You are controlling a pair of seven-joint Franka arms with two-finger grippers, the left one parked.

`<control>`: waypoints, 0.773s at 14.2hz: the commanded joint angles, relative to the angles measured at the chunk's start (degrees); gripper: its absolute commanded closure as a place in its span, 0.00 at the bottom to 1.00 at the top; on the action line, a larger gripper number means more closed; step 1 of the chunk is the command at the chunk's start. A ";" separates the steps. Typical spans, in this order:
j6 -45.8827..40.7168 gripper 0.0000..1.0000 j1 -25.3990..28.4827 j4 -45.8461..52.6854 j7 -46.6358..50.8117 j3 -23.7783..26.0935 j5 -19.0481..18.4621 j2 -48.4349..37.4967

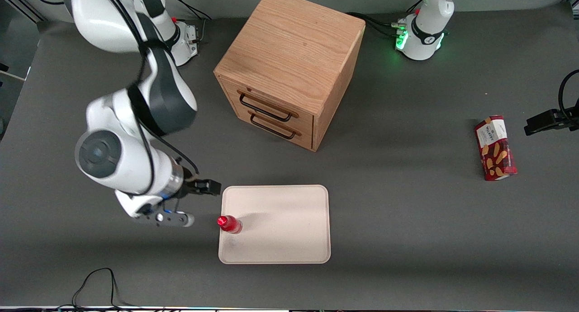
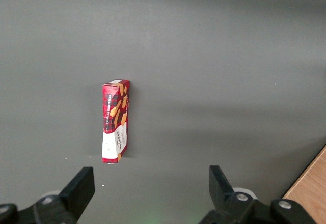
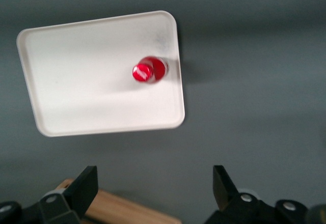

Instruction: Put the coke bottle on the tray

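Observation:
The coke bottle (image 1: 230, 224), small and red with a red cap, stands upright on the cream-white tray (image 1: 280, 221), close to the tray edge that faces the working arm's end of the table. In the right wrist view the bottle (image 3: 148, 70) is seen from above, standing on the tray (image 3: 81, 81) near one rim. My right gripper (image 1: 165, 218) hovers above the bare table beside the tray, apart from the bottle. Its fingers are spread wide and hold nothing, as the right wrist view (image 3: 154, 178) shows.
A wooden two-drawer cabinet (image 1: 289, 68) stands farther from the front camera than the tray; its wood shows in the right wrist view (image 3: 117, 208). A red biscuit box (image 1: 495, 148) lies toward the parked arm's end of the table and shows in the left wrist view (image 2: 115, 120).

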 commanded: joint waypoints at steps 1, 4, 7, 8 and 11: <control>0.24 0.00 0.34 -15.49 2.77 0.37 -0.07 -14.48; -0.73 0.00 -0.97 -23.79 1.72 1.50 -3.32 -24.01; -0.64 0.00 -7.46 -28.54 -0.03 7.82 -8.16 -30.61; -0.55 0.00 -10.44 -29.60 -1.17 9.58 -8.17 -32.37; -0.20 0.00 -16.08 -31.19 -9.24 10.48 -8.17 -35.11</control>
